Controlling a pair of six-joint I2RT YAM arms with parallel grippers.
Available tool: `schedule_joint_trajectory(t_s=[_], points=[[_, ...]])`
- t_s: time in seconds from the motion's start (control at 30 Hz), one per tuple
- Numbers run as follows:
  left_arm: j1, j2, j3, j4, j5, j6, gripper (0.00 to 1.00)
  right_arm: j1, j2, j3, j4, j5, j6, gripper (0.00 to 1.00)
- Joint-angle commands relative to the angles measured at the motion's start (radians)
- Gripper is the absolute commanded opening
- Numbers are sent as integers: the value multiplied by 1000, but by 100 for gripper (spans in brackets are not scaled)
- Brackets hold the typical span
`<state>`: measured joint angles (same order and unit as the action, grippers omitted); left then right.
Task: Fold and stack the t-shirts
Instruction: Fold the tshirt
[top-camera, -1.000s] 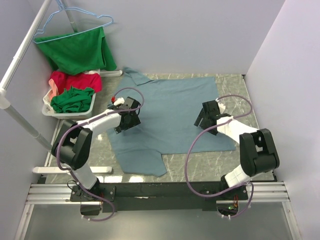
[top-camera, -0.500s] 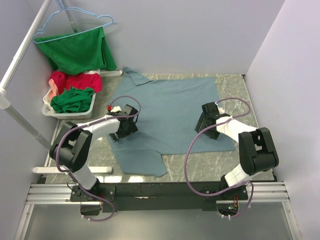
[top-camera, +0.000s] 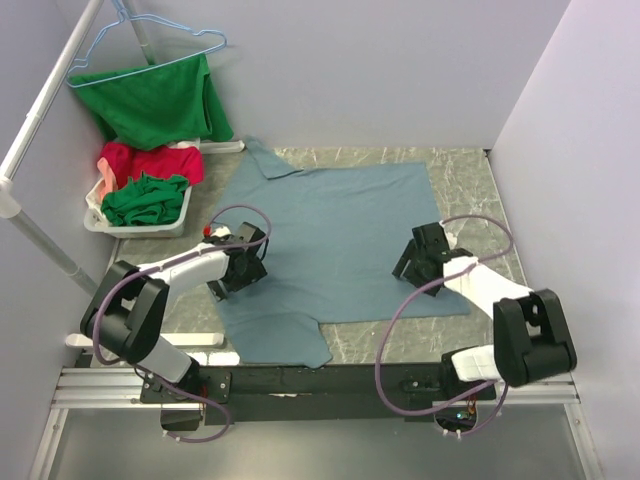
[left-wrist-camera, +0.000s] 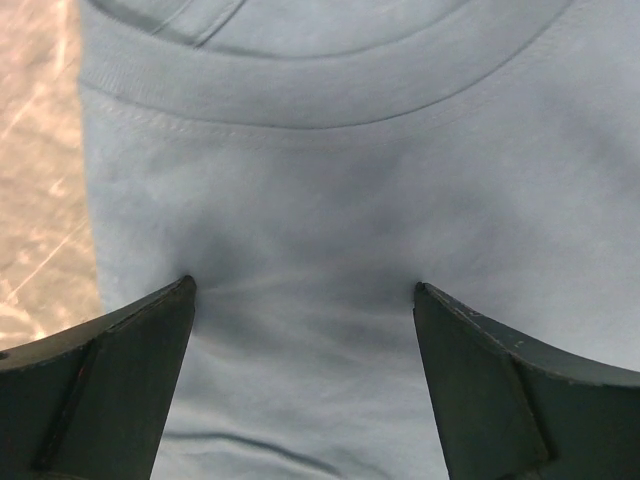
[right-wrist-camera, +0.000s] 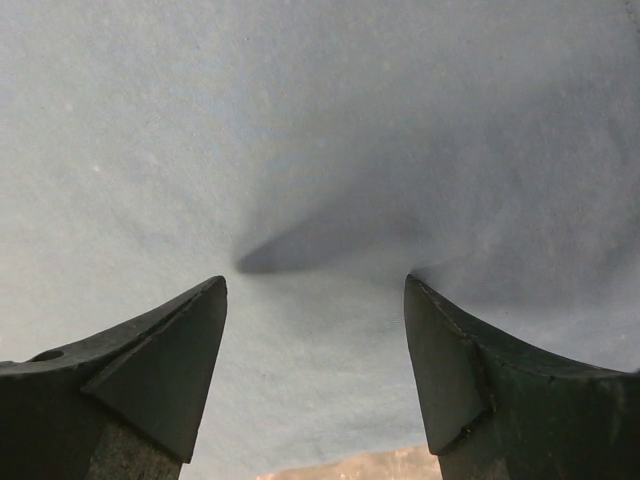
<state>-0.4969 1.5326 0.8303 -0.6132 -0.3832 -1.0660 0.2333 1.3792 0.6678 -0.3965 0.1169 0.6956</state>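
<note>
Marble table (top-camera: 470, 175): the grey-blue t-shirt (top-camera: 330, 225) lies spread flat on it, mid-workspace. Neck points left, hem right, one sleeve toward the far side and one toward the near side. Not folded yet.

Far left, a green shirt (top-camera: 155, 100) hangs on a hanger (top-camera: 150, 40). Below it a white basket (top-camera: 130, 228) holds a red shirt (top-camera: 145, 160) and a dark green shirt (top-camera: 145, 198). Nothing is stacked.

Left gripper (top-camera: 238, 270) sits on the shirt's neck end and right gripper (top-camera: 415, 262) near the hem edge. Both claws are spread wide with tips on the cloth, pinching nothing.

Handling, my read: thin, light, limp knit.
- Lifted at one point it should droop and drag, and it likely slides easily on the marble.
- Take it at two points along an edge at once.
- The collar band (left-wrist-camera: 300, 90) and the hem look thickest, so they give the best bite.
- A pinch needs a raised fold; on flat cloth the fingers would probably just skate.

Views:
- **Overhead:** gives the layout and both arms, but the wrists hide the jaws.
- **Left wrist:** shows the ribbed collar band just beyond the tips, cloth dimpled under each tip, and marble at the left edge.
- **Right wrist:** shows a small pucker (right-wrist-camera: 300, 250) standing up between the tips and a sliver of marble past the shirt's edge. Neither reads from above.
</note>
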Motion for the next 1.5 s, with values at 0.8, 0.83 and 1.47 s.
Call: schedule_joint_trajectory(t_s=[0.8, 0.83, 1.47], points=[[101, 145, 627, -77, -63, 115, 89, 3, -171, 318, -222, 106, 61, 78], [116, 174, 663, -63, -50, 124, 88, 3, -145, 344, -194, 107, 47, 78], [285, 931, 1411, 170, 296, 232, 73, -49, 395, 727, -58, 89, 7, 78]])
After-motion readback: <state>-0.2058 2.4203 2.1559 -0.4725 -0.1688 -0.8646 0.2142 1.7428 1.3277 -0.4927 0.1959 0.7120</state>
